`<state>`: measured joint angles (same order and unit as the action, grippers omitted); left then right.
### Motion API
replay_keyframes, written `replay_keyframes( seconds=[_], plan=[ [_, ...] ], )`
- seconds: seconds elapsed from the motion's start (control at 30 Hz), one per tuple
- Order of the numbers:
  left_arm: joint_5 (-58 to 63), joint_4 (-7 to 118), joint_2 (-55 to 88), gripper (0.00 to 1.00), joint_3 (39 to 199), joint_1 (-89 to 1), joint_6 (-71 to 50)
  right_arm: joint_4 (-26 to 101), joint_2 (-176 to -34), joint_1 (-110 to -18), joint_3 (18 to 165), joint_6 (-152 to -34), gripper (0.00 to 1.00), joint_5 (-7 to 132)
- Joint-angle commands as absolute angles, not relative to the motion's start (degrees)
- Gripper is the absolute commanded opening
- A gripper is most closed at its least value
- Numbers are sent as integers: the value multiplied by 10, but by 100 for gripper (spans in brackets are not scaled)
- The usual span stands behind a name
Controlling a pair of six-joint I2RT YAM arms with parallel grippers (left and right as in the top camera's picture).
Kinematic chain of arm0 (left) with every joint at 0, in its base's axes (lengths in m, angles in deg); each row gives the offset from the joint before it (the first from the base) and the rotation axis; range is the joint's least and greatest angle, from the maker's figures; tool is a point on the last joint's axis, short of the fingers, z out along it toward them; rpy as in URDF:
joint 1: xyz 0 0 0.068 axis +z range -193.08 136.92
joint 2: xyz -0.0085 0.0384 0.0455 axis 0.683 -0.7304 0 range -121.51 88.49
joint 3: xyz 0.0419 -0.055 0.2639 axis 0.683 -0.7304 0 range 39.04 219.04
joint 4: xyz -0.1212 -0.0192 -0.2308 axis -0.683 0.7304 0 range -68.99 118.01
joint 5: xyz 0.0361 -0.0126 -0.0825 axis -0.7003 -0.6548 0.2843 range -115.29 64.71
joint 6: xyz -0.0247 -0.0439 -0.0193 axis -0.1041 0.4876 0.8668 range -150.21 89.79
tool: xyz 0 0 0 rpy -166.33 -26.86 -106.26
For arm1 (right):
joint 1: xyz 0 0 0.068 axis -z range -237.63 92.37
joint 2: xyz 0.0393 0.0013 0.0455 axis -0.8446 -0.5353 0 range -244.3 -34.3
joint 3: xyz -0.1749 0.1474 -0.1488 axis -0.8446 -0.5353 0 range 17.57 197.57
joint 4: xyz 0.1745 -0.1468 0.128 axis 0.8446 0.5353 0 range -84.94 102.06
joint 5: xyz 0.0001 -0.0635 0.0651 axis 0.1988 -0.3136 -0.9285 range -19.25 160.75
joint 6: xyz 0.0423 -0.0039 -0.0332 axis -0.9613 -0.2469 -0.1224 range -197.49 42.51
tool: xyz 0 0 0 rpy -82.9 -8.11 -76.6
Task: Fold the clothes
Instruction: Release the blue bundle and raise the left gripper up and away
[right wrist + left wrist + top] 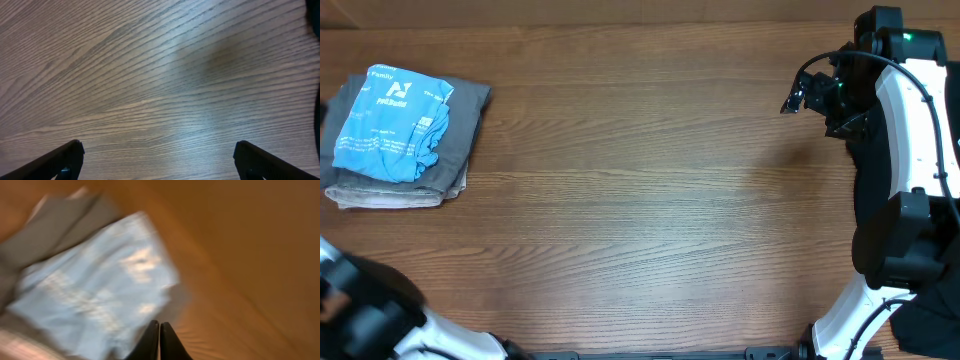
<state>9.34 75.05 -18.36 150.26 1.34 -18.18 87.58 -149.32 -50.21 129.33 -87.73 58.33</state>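
1. Left gripper [159, 339]: fingers pressed together, empty, probably because nothing needs holding.
2. Right gripper [157, 152]: spread wide over the table [640, 200] at two o'clock, likely idling clear.
3. Shirt [388, 122]: folded atop the grey stack [465, 120] at ten o'clock, seemingly done.

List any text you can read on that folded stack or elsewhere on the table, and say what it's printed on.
light blue T-shirt, overhead view: a white logo roughly like "N", uncertain; the lines of lettering around it are too small to read.
Same shirt, left wrist view: the print is blurred by motion and unreadable.
gray garments under it: no text visible.
table: no text or labels visible.
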Motion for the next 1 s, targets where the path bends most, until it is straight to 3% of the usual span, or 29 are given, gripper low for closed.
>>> replay_keyframes(
  seconds=[0.0,0.07,0.13,0.47,0.97],
  plan=[
    [68,753,-92,21,1514,-64,-159,875,-1488,-502,1301,-873,100,587],
    [56,752,-66,50,1514,-106,-159,875,-1488,-502,1301,-873,100,587],
    [56,751,-49,100,1514,-147,-159,875,-1488,-502,1301,-873,100,587],
    [56,752,-56,100,1514,-270,-159,875,-1488,-502,1301,-873,100,587],
    [56,752,-64,100,1514,-279,-159,875,-1488,-502,1301,-873,100,587]
  ],
)
